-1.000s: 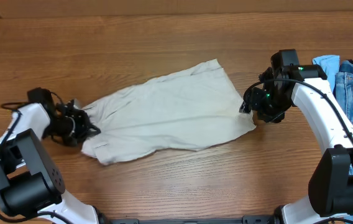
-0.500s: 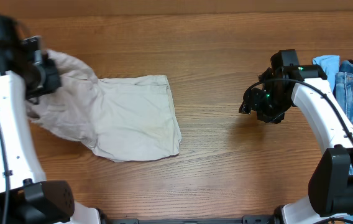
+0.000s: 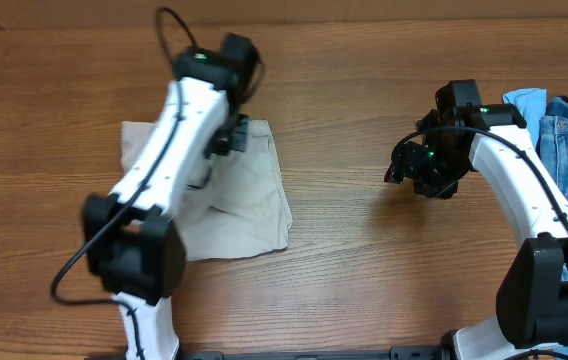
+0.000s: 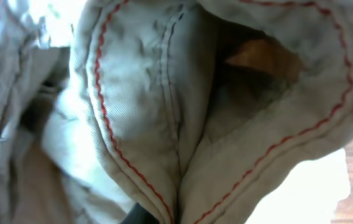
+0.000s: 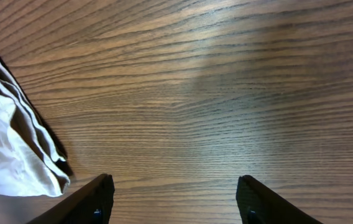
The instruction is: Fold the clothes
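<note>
Beige shorts (image 3: 256, 205) bunched under left gripper (image 3: 226, 136) — clenched on them; right gripper (image 5: 175, 186) splayed wide, well apart.

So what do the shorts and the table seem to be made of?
The shorts: likely woven cotton twill, matte off-white; fine diagonal weave, wrinkles and red seam stitching show. The table: wood or wood-look laminate, smooth low sheen, with grain lines; which is unclear.
</note>
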{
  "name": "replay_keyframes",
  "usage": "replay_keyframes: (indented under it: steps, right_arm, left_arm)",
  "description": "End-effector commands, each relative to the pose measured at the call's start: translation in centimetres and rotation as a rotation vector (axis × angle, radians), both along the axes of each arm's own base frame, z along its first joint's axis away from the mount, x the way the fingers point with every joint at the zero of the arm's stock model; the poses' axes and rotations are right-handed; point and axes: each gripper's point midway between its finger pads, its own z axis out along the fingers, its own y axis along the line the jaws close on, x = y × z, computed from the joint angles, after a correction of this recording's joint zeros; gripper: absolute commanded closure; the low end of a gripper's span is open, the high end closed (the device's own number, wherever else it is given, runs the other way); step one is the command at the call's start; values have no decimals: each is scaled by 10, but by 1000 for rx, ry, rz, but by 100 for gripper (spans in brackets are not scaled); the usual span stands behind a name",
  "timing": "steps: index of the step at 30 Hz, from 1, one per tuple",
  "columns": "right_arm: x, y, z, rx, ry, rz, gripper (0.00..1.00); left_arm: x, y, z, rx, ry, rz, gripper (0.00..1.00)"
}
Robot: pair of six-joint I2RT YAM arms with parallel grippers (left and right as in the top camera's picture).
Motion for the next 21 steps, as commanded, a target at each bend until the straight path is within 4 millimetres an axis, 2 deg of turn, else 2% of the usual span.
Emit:
replay_keyframes:
  steps: [1, 4, 5, 6, 7, 10, 11, 13, 15, 16, 18, 21]
  right_arm:
    - [6, 3, 9, 11, -35, 7, 32]
    - [6, 3, 9, 11, -35, 7, 33]
    - [5, 3, 9, 11, -34, 7, 33]
    - [5, 3, 9, 11, -34, 7, 33]
    - [5, 3, 9, 11, -33, 7, 32]
    - [5, 2, 9, 10, -32, 7, 32]
    - [4, 2, 9, 10, -30, 7, 32]
    - [3, 2, 9, 10, -25, 7, 32]
    - [3, 2, 9, 10, -25, 10, 32]
    - [3, 2, 9, 9, -23, 10, 33]
    - [2, 2, 9, 9, -21, 10, 32]
    - [2, 2, 9, 9, -21, 10, 33]
  left_arm:
    - [3, -30, -12, -25, -23, 53, 73]
    - [1, -43, -5, -22, -43, 18, 54]
    - [1, -43, 5, -29, -56, 27, 50]
    - [2, -42, 23, -38, -75, 34, 40]
    - [3, -40, 35, -45, -93, 39, 37]
    - [8, -22, 87, -73, -176, 50, 21]
    - [7, -10, 102, -76, -195, 61, 20]
    - [5, 18, 113, -75, -200, 117, 22]
    - [0, 36, 110, -79, -161, 165, 27]
    - [-5, 41, 101, -130, -98, 167, 27]
    - [-14, 38, 83, -236, 6, 140, 22]
    - [-25, 41, 45, -256, 112, 151, 18]
